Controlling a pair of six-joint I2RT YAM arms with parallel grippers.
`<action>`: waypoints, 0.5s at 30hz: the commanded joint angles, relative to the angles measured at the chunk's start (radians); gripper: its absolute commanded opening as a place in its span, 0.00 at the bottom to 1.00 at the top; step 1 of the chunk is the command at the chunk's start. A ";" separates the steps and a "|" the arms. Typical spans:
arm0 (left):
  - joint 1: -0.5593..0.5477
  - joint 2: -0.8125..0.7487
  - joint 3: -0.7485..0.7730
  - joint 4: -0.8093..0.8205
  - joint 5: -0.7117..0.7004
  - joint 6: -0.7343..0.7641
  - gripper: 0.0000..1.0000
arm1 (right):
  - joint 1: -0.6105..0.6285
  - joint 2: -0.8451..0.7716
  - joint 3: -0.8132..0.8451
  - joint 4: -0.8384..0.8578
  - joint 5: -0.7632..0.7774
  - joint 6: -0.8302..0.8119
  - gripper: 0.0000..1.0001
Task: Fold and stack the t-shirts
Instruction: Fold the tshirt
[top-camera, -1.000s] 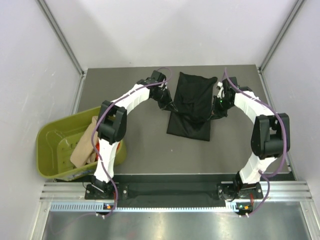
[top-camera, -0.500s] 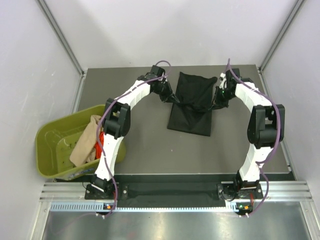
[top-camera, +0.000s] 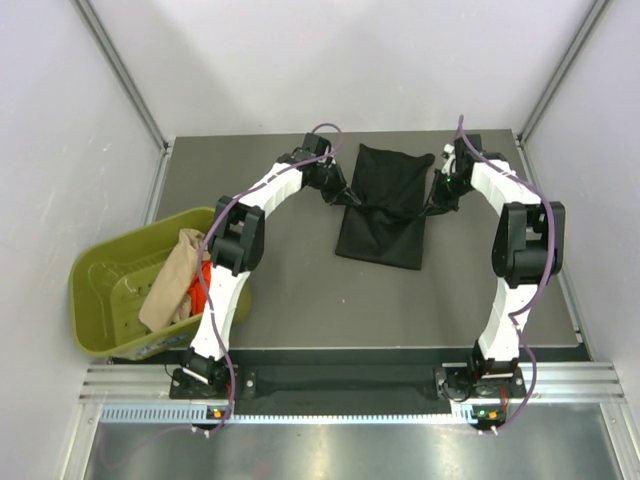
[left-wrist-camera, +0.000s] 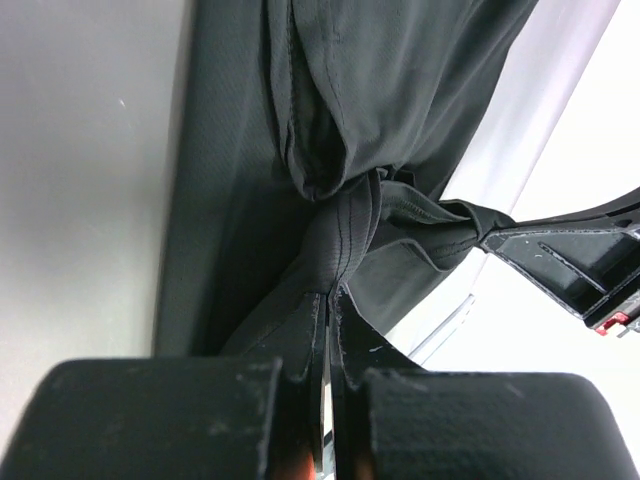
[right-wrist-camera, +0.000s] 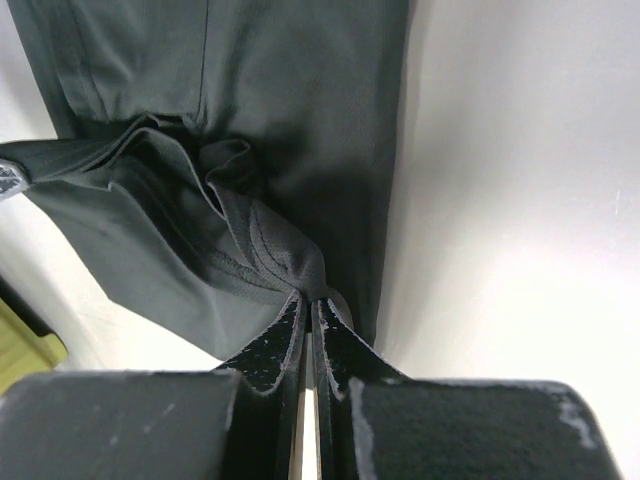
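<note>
The black t-shirt (top-camera: 383, 205) lies partly folded at the far middle of the table. My left gripper (top-camera: 348, 199) is shut on its left edge, the cloth pinched and bunched between the jaws (left-wrist-camera: 345, 230). My right gripper (top-camera: 430, 206) is shut on its right edge; the cloth bunches at the jaws (right-wrist-camera: 285, 262). Both hold the pinched edges lifted over the shirt's middle. The beige t-shirt (top-camera: 172, 283) and the orange-red t-shirt (top-camera: 200, 288) lie in the olive-green tub (top-camera: 105, 297) at the left.
The tub stands at the table's near left edge beside the left arm's base. Grey walls with metal posts (top-camera: 125, 75) enclose the table on three sides. A metal rail (top-camera: 340, 385) runs along the near edge.
Both grippers have carried the shirt's pinched edges a little farther toward the back. The shirt's near edge has slid toward the back.
</note>
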 joint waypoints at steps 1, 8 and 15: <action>0.017 0.018 0.021 0.089 0.017 -0.018 0.00 | -0.016 0.020 0.051 0.022 -0.011 0.003 0.00; 0.022 0.015 -0.002 0.168 0.002 -0.042 0.00 | -0.030 0.066 0.100 0.032 -0.008 0.008 0.00; 0.028 0.036 0.007 0.186 -0.021 -0.081 0.06 | -0.030 0.123 0.172 0.021 -0.012 0.011 0.10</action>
